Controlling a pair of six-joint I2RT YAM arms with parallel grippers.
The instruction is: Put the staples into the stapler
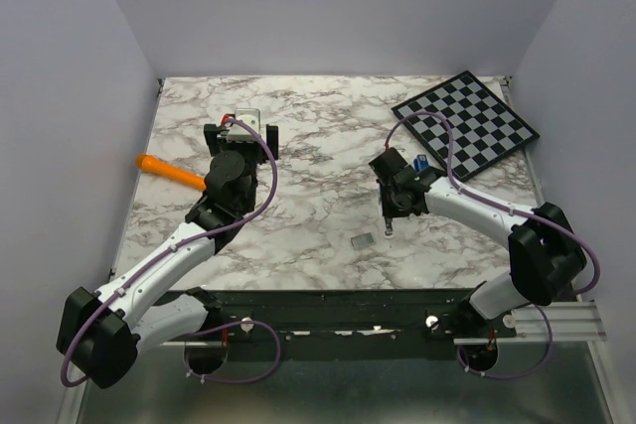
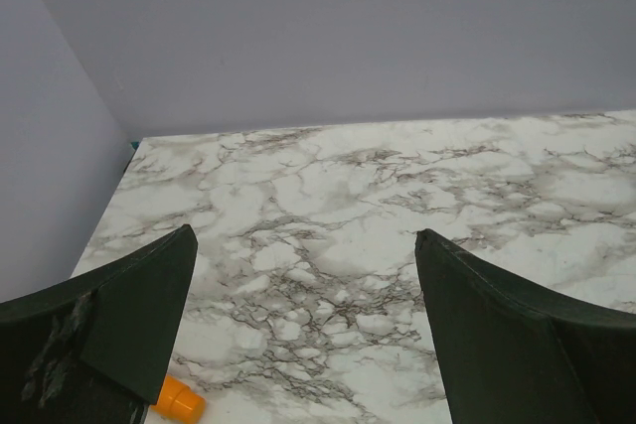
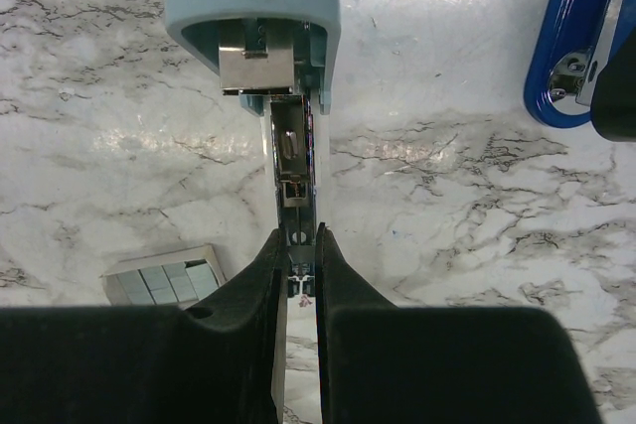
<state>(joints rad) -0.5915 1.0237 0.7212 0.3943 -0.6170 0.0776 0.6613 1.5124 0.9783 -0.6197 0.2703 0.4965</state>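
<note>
My right gripper [image 3: 296,237] is shut on the silvery metal channel of the stapler [image 3: 252,7]. The channel runs from the jaws up to the stapler's light blue top. A separate dark blue stapler [image 3: 571,42] lies on the marble to the upper right and also shows beside the right gripper [image 1: 389,217]. The staples [image 3: 164,280] are small grey blocks on the table just left of the jaws; from above the staples [image 1: 362,241] lie near the front edge. My left gripper [image 2: 303,245] hangs open over bare marble, far from both.
An orange pen-like stick [image 1: 171,172] lies left of the left arm, and the stick's end [image 2: 177,399] shows by the left finger. A checkerboard [image 1: 465,124] sits at the back right corner. Grey walls close in the table on three sides.
</note>
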